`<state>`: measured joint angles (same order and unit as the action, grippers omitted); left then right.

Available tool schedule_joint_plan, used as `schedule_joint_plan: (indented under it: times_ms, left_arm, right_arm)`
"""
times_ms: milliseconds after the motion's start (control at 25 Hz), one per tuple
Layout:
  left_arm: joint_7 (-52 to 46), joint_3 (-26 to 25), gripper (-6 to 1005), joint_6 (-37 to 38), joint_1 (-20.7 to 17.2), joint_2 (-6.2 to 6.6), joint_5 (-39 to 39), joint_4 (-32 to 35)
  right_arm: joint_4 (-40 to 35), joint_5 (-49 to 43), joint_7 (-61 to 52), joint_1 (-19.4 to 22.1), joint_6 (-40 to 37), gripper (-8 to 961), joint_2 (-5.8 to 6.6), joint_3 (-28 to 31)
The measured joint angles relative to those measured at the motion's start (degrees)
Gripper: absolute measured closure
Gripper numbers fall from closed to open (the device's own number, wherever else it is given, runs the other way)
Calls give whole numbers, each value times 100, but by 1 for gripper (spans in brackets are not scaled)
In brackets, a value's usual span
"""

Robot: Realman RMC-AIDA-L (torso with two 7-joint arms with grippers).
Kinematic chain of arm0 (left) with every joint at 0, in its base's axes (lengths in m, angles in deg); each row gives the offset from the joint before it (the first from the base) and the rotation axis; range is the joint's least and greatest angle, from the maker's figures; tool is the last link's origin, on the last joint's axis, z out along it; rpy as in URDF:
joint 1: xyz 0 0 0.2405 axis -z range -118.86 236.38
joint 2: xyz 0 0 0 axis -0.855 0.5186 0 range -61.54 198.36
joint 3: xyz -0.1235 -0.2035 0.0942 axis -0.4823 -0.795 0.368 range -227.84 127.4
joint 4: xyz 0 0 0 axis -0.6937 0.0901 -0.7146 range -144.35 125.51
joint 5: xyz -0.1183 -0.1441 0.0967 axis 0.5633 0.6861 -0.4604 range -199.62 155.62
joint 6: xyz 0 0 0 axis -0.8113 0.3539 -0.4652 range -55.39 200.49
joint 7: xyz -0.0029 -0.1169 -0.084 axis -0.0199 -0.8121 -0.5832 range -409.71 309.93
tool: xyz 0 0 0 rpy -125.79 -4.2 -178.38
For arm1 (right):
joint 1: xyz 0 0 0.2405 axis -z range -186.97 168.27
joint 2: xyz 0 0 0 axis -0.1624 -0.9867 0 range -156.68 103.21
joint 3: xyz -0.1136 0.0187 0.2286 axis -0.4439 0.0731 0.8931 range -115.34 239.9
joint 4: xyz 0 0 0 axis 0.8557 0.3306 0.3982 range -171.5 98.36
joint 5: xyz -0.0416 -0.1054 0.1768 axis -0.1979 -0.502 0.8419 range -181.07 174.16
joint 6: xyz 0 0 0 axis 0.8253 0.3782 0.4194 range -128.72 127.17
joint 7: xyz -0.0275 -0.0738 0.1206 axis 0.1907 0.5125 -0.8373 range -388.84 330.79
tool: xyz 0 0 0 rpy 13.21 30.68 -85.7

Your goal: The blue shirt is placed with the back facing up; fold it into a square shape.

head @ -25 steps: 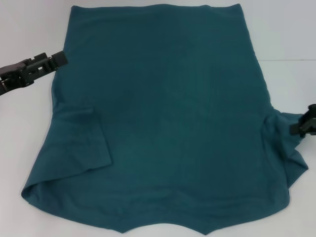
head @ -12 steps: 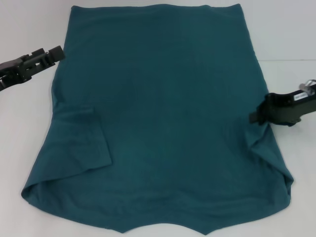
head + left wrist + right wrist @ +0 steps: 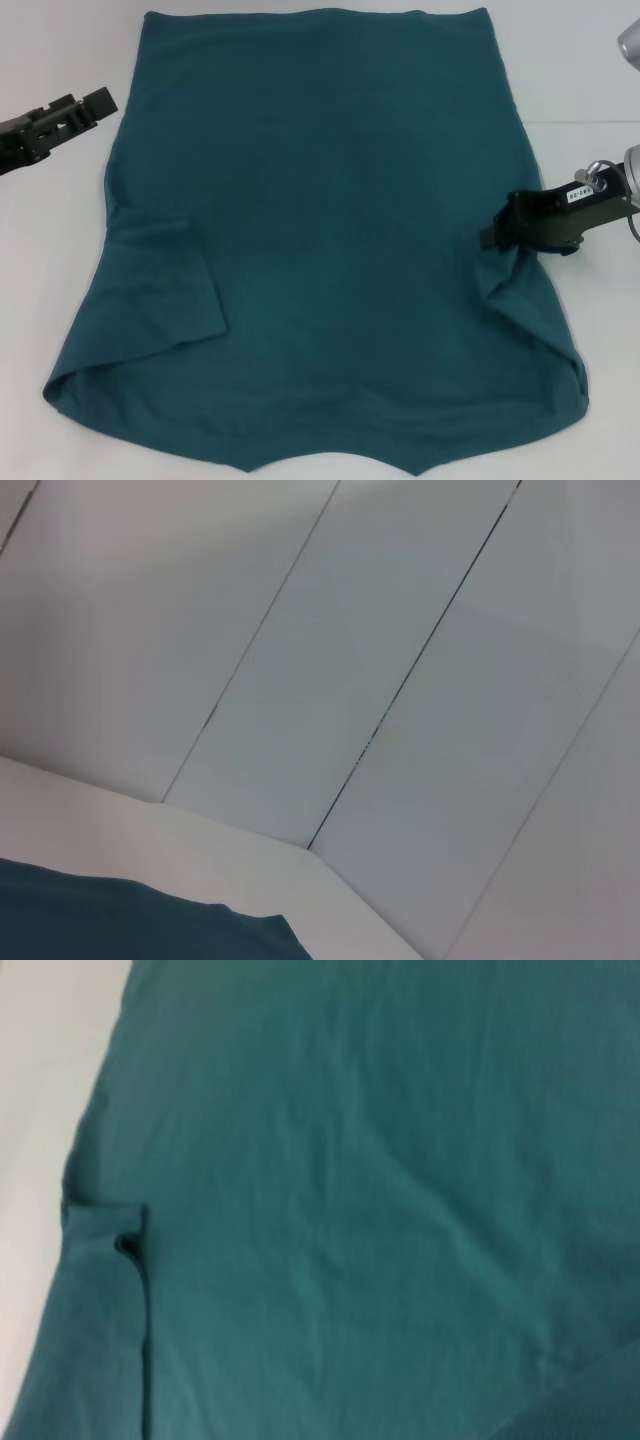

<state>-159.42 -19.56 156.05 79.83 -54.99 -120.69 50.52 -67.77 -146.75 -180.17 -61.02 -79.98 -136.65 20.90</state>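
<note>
jaws unclear on right gripper (image 3: 492, 238) over blue shirt (image 3: 330, 240), hem far, collar near.

Black, blocky housings are seen on the left gripper (image 3: 98, 101) and right gripper (image 3: 492, 237), a small white printed label and a silver-grey wrist fitting being carried by the latter.

The blue shirt (image 3: 330, 240) lies spread on the table (image 3: 50, 260); left tool (image 3: 95, 103) beside its left edge, right tool (image 3: 495, 235) over its right edge.
</note>
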Motion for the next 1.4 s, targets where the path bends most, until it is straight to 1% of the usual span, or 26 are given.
schedule_joint_plan:
  times_ms: [200, 360, 560, 680, 760, 800, 840, 960, 1080, 1160, 1200, 1240, 1360, 1400]
  left_arm:
    - [64, -58, 202, 0, 36, 6, 7, -115]
    - [108, -61, 202, -3, 41, 9, 15, -150]
    - [163, -140, 202, -9, 11, 2, 55, -185]
    - [166, -173, 202, -10, 6, 27, 82, -242]
    - [135, -191, 202, -8, -3, 50, 84, -258]
    - [4, -194, 202, 1, -30, 92, 75, -262]
    - [4, -194, 202, 1, -30, 92, 75, -262]
    - [-531, -194, 202, 45, -138, 201, 16, -266]
    - [-1194, -210, 202, 212, -262, 317, -67, -232]
    - [-1585, -285, 202, 393, -307, 366, -215, -182]
    - [-2181, -502, 202, 794, -313, 423, -703, -85]
    - [-2181, -502, 202, 794, -313, 423, -703, -85]
    - [-2722, -737, 203, 1247, -262, 494, -1380, -48]
    - [-2974, -821, 204, 1412, -245, 516, -1759, -55]
  right_arm:
    - [0, -105, -15, 8, 75, 846, 2, -208]
    - [0, -70, 7, 39, 104, 842, 11, -187]
    - [98, 451, 285, 43, 12, 837, 36, -169]
    - [215, 841, 486, 59, -89, 694, 111, -165]
    - [214, 946, 576, 114, -166, 598, 161, -160]
    - [175, 972, 628, 195, -229, 555, 197, -155]
    - [175, 972, 628, 195, -229, 511, 197, -155]
    - [112, 984, 695, 387, -317, 381, 278, -114]
    - [86, 986, 710, 591, -360, 141, 368, -28]
    - [48, 988, 720, 692, -415, 155, 419, 83]
    - [-59, 988, 731, 769, -524, 161, 447, 174]
    - [-59, 988, 731, 769, -524, 168, 447, 174]
    - [-286, 988, 732, 823, -707, 189, 453, 208]
    - [-396, 988, 734, 823, -803, 195, 452, 211]
